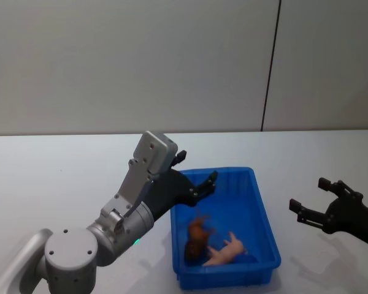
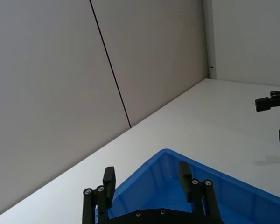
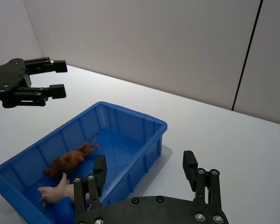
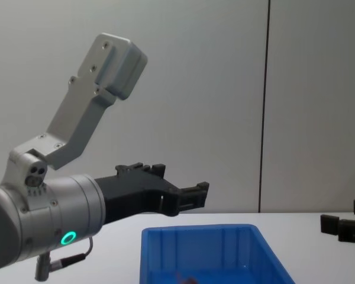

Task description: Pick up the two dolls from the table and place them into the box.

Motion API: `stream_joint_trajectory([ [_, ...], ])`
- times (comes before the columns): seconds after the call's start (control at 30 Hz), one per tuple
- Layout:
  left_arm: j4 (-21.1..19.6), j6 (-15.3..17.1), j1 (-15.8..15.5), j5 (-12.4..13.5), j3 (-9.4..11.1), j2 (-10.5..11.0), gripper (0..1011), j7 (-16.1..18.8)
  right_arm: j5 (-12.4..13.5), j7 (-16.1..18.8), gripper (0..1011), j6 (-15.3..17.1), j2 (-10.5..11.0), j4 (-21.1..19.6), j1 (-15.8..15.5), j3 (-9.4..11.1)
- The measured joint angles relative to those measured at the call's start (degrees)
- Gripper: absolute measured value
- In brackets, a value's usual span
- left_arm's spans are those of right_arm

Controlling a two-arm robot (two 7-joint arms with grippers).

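Black fingers spread and empty, my left gripper (image 1: 210, 179) hangs over the box's (image 1: 264, 208) eleven o'clock corner. I judge the drop made, so I'd lift clear without clipping the rim. The brown doll (image 1: 197, 236) and pink doll (image 1: 228, 250) lie inside, touching. My right gripper (image 1: 311, 203), also spread, waits at three o'clock above the white table (image 1: 55, 177), grey panelled wall (image 1: 172, 61) behind.

Head cam looks down over the tabletop (image 1: 49, 177); chest cam sits low, facing the wall. Both wrist cams face outward past their own fingers. All share the box (image 1: 264, 214).
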Motion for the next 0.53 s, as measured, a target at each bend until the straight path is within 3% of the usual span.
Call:
stream_joint_trajectory([
  [0.23, 0.0, -1.8, 0.0, 0.3, -0.2, 0.0, 994, 1.2, 0.0, 0.0, 1004, 0.0, 0.0, 0.0, 0.0, 0.0],
  [0.53, -0.7, -4.6, 0.4, 0.6, -1.3, 0.8, 1001, 3.9, 0.0, 0.0, 1004, 0.0, 0.0, 0.0, 0.0, 0.0],
])
